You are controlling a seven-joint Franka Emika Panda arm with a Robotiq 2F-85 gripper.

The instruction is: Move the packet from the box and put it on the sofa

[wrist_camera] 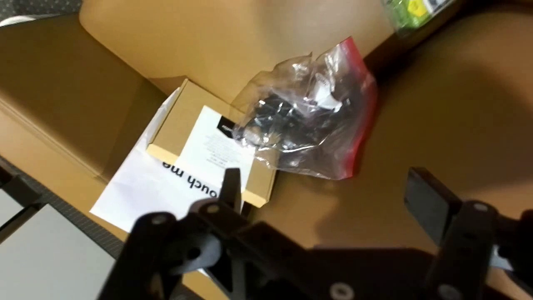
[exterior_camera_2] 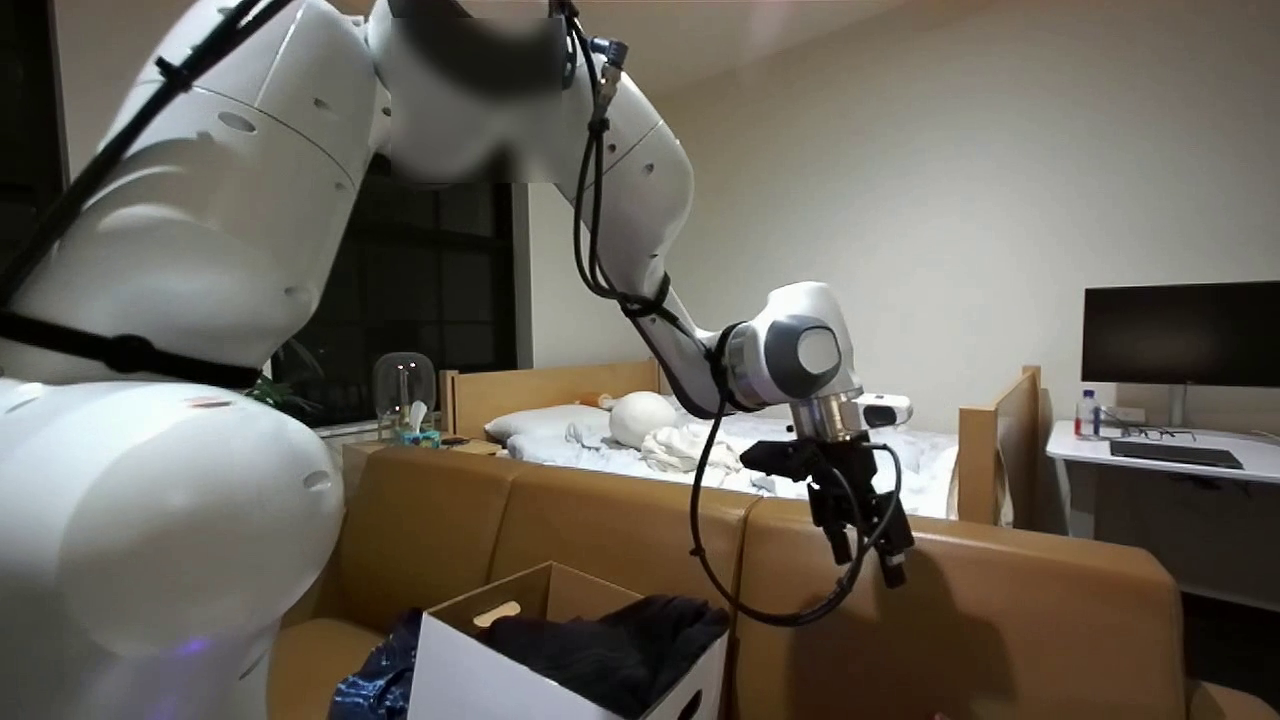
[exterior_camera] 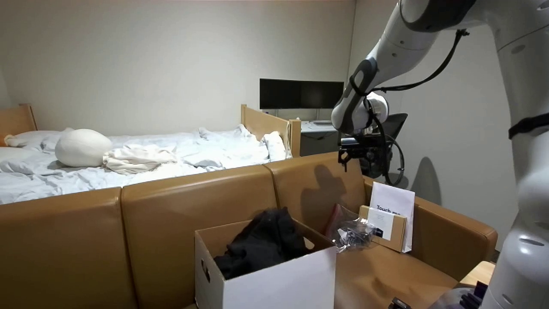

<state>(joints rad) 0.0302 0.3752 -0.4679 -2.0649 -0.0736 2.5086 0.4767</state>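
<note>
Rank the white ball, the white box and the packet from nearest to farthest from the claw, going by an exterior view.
1. Packet: on the sofa, below the claw.
2. White box: left of the packet in an exterior view.
3. White ball: on the bed behind the sofa, farthest left.

Packet (wrist_camera: 306, 118): I see crinkled clear plastic, red-edged, lying on the sofa (exterior_camera: 197, 199), right of the box (exterior_camera: 279, 285).
Box: white, open-topped, upright; base beyond my view.
Sofa: tan-brown, smooth.
</note>
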